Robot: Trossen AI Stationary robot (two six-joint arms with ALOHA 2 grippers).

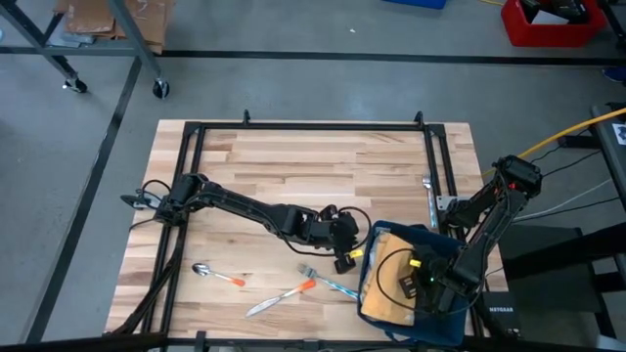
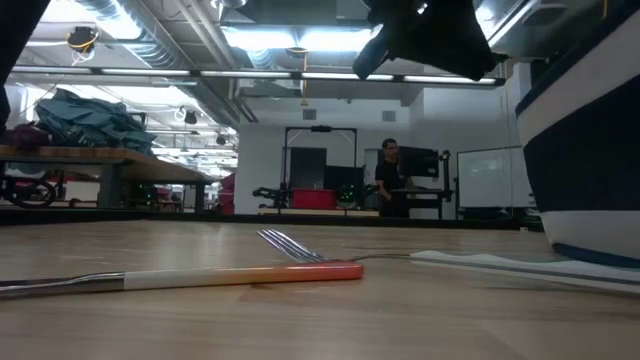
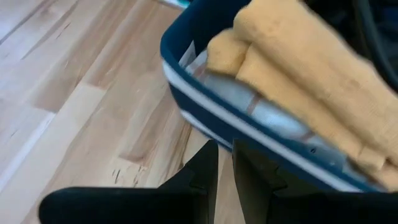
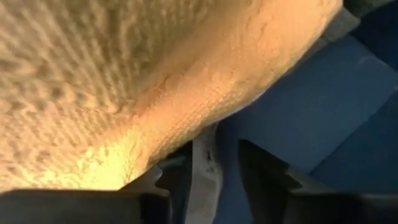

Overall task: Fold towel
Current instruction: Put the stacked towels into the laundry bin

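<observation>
1. Right wrist view looks straight down onto the yellow towel (image 4: 112, 81), a looped, nubbly cloth filling most of the picture; the right gripper (image 4: 214, 177) hangs just over its edge with jaws apart, nothing between them, and a pale cloth strip lies below the gap.
2. Judging by the weave, the towel is light, soft and limp. It will sag and bunch, so an edge or corner is the place to pinch, not the thick middle.
3. High view puts the towel in a dark blue bin (image 1: 386, 233) at the desk's front right corner, folded rather than heaped.
4. Left gripper (image 3: 225, 163) sits just outside the bin's white-striped rim, jaws nearly together on nothing, as far as can be seen.
5. Nearby on the wooden desk (image 1: 293, 156) lie a spoon (image 1: 215, 274), a fork (image 1: 328, 282) and a knife (image 1: 279, 298), along the front edge.
6. Beyond, the low view shows a workshop with benches and a person standing far off.
</observation>
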